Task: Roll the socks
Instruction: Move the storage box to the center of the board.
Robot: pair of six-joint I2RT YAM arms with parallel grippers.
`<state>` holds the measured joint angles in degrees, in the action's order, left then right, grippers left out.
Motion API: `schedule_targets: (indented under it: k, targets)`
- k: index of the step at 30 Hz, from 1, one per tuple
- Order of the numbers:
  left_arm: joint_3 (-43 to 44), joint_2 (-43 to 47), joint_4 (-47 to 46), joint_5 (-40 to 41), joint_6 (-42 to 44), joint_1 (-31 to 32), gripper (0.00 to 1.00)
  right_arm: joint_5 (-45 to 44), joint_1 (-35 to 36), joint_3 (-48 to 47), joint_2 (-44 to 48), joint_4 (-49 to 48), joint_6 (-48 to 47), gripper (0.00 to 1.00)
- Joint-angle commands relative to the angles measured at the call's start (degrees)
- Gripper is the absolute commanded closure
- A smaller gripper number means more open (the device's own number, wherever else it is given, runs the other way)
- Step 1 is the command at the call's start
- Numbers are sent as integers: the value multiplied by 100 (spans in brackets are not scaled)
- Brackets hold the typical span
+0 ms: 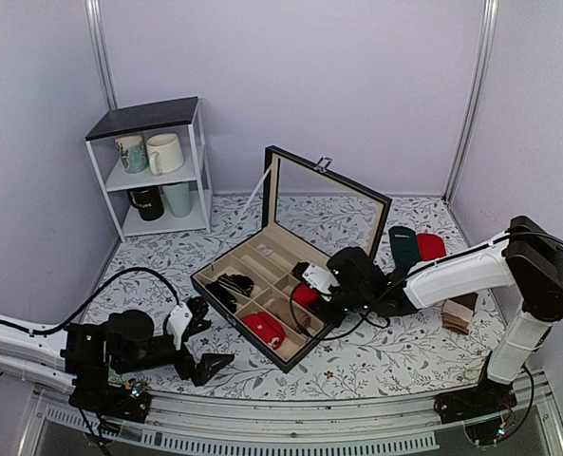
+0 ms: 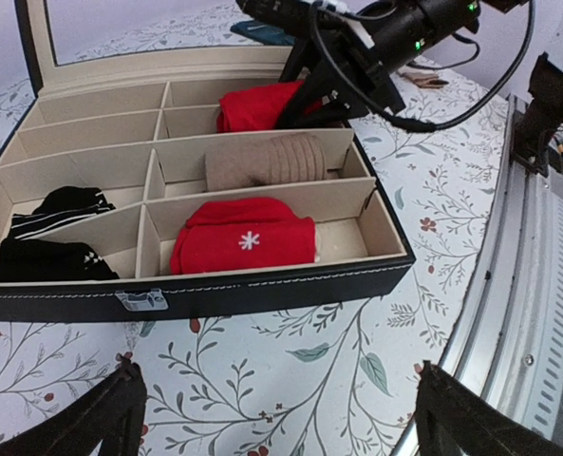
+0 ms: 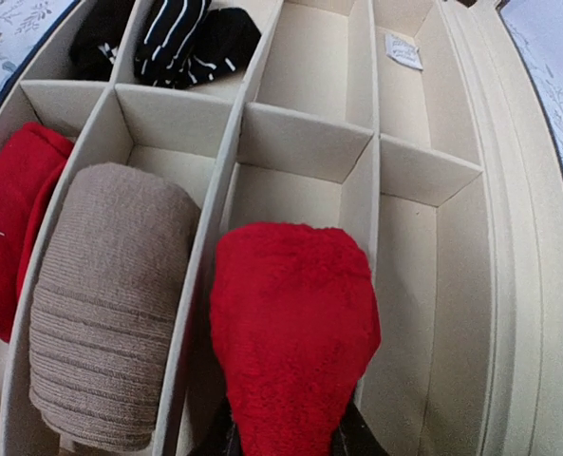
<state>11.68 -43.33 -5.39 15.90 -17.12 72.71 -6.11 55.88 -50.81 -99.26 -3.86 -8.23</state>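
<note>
At the near edge of the bench [image 1: 357,366], the left pincer [image 1: 208,340] sits low over the floral surface. Its fingers [image 2: 101,418] are spread wide, hold nothing, and point at the front wall of the box [image 2: 262,290]. The box lies open just beyond, with its lid [image 1: 328,195] raised at the back. In its nearest right-hand compartment lies a red roll [image 2: 246,237] with a white snowflake mark, and in the compartment behind that lies a ribbed tan roll [image 2: 267,161]. To the left, black socks [image 2: 44,258] fill two near compartments, one bundle with thin white stripes. Behind the tan roll, the socks [image 3: 295,323] form a bright red bundle pinched at one end by the right pincer [image 1: 311,288], whose fingers [image 3: 355,439] press in on both sides. The bundle reaches down into the compartment beside the tan roll and overlaps a divider; whether it touches the floor there cannot be told. A small white tag [image 3: 403,50] lies in a far compartment. Past the box, beside the right arm, a green sock [image 1: 403,245] and a plain red sock [image 1: 431,247] lie side by side on the bench. In the far left corner stands a shelf [image 1: 148,119] with four mugs [image 1: 165,152].
</note>
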Motion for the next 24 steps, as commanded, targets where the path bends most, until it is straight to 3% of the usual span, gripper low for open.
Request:
schedule_targets:
  k: [1,7,16,24]
  targets:
    - [-49,-77,-177,-34,77,-79,1,-587,36,18,641,-103,78,99]
    - [-45,-103,-191,-40,78,-81,0,-1010,31,103,1005,-332,-94,99]
    - [-44,-95,-174,-68,62,-74,1,-1218,35,-55,16,-522,-482,99]
    - [-60,-74,-181,-78,69,-79,0,-443,70,-31,-167,-486,-355,99]
